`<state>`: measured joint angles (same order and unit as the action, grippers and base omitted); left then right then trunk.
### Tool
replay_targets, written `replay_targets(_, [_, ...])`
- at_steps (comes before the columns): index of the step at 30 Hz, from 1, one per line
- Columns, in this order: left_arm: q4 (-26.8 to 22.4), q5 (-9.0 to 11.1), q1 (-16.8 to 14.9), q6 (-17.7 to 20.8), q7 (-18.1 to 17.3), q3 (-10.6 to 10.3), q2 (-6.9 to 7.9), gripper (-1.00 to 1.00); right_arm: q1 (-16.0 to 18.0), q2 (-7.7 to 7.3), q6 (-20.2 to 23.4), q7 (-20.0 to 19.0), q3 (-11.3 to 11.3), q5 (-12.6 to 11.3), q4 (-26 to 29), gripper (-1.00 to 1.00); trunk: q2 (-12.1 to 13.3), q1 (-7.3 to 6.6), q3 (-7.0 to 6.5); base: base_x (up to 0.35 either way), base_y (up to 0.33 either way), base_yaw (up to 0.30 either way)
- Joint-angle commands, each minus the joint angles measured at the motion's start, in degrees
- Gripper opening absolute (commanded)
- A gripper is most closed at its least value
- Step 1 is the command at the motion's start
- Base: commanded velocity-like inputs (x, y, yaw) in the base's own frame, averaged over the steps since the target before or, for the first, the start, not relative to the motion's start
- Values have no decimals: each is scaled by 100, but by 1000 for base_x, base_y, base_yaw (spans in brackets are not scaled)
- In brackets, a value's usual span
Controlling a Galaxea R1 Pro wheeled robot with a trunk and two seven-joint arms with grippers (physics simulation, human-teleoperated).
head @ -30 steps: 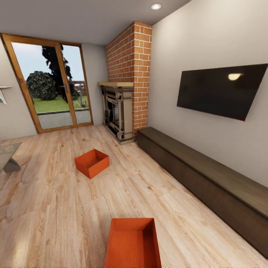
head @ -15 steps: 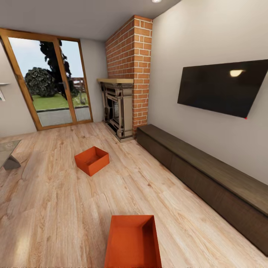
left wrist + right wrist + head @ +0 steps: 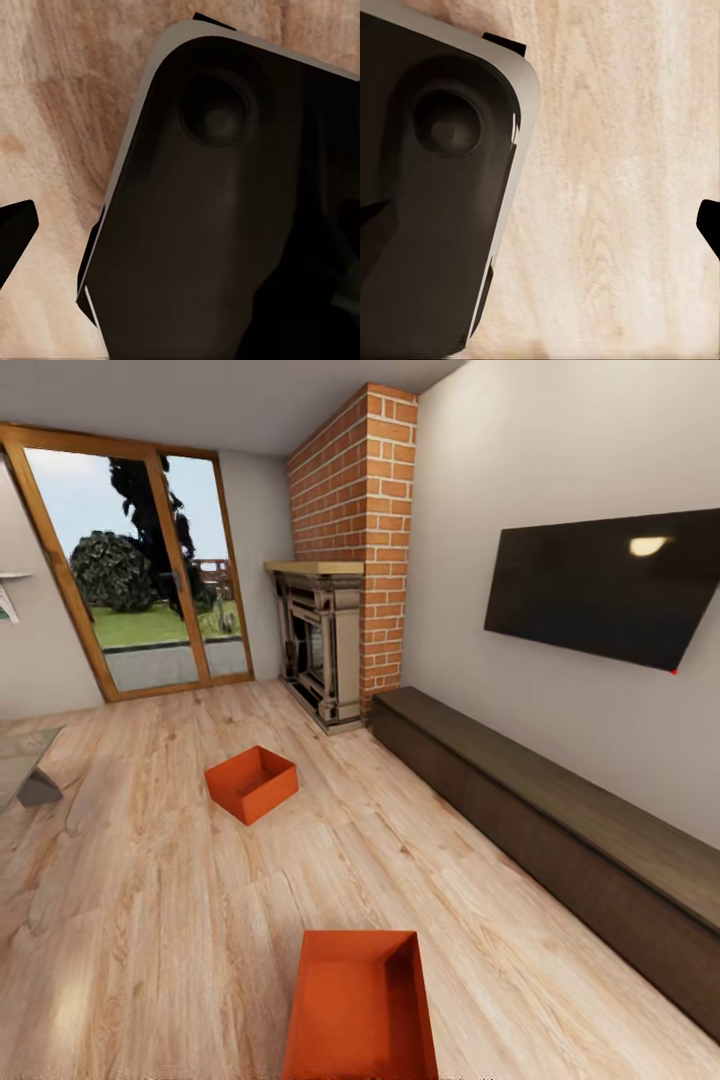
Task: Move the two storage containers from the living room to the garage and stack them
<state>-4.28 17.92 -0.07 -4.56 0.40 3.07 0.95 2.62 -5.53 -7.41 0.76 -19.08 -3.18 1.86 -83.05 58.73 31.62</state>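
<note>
Here, two storage containers (image 3: 361, 1006) (image 3: 251, 782) on wood floor (image 3: 150, 920) — end effectors unseen

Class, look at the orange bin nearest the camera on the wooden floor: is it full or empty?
Empty. The near bin stands upright with its open top up, and the head view shows its bare orange bottom and inner walls, with nothing inside.

At my frame's right I see a dark television (image 3: 610, 585) above a long low cabinet (image 3: 560, 830); brick fireplace (image 3: 335, 640) centre, glass doors (image 3: 140, 595) upper left.
</note>
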Motion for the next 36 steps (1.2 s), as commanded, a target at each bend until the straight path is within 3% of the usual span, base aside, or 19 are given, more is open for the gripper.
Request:
replay_targets(1, [-3, 1, -1, -9, 4, 28, -1, 100, 2, -1, 4, 11, -43, -33, -2, 100, -3, 0, 14, 0, 0, 66])
replay_targets(36, [-3, 1, -2, -9, 4, 36, -4, 100, 2, -9, 37, 12, -52, -18, -11, 100, -3, 0, 336, 0, 0, 30])
